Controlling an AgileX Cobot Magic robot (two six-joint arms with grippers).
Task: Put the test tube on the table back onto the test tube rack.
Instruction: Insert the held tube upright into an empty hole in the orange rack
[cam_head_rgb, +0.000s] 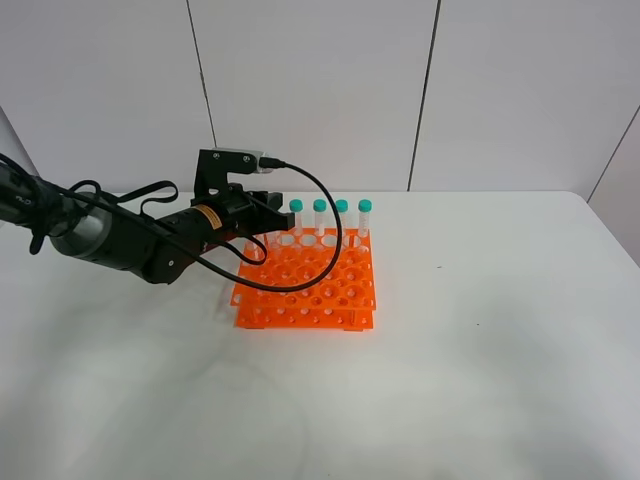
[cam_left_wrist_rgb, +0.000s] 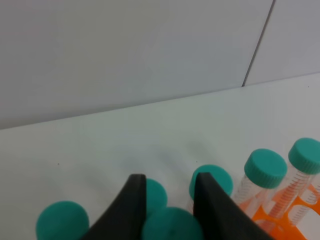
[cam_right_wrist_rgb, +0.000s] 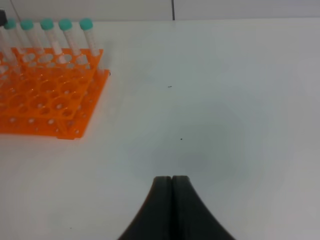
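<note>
The left gripper (cam_left_wrist_rgb: 169, 181) reaches in over the back corner of the test tube rack (cam_head_rgb: 300, 318), on the robot's left side of it. Its two black fingers (cam_left_wrist_rgb: 134, 197) are clenched on the test tube (cam_left_wrist_rgb: 172, 225), and the teal cap fills the gap between them. The body of the tube is hidden below the fingers, so the views do not show whether its tip already sits in a hole. Other capped tubes crowd close around this gripper. One teal cap (cam_left_wrist_rgb: 155, 195) shows just beyond the held one, another (cam_left_wrist_rgb: 62, 220) stands off to one side of the fingers, and three more (cam_left_wrist_rgb: 265, 167) run away on the other side. In the high view, four upright tubes (cam_head_rgb: 342, 206) stand in the rack's back row to the right of the gripper, and the nearest is just beside its fingertips. The right gripper (cam_right_wrist_rgb: 172, 179) has its jaws pressed together with nothing between them. It hangs over a bare stretch of the white table (cam_head_rgb: 480, 380), well apart from the orange rack.
</note>
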